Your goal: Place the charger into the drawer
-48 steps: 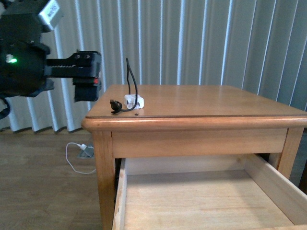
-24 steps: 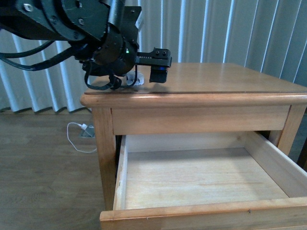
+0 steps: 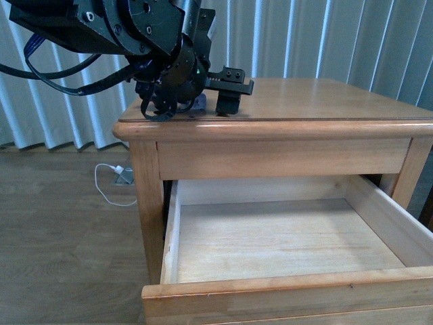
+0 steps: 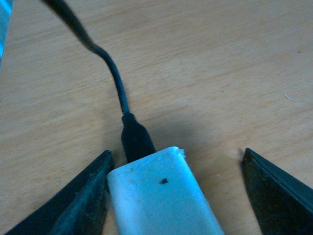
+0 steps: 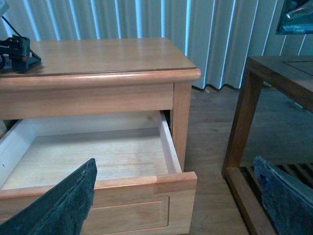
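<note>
Left gripper (image 4: 175, 159) open wide around the charger (image 4: 161, 200) — one finger (image 4: 78, 196) touches the white block's side, the other sits apart from it, so nothing is clamped. Charger lies on the nightstand top (image 3: 325, 101) near its front left corner, with its black cable (image 4: 115, 83) running off the block across the wood. Drawer (image 3: 284, 237) below is pulled out, pale wood inside. Right gripper (image 5: 173, 196) spread wide, holding nothing — out in front of the drawer. White cable (image 3: 108, 186) on the floor by the curtain (image 3: 304, 40)
</note>
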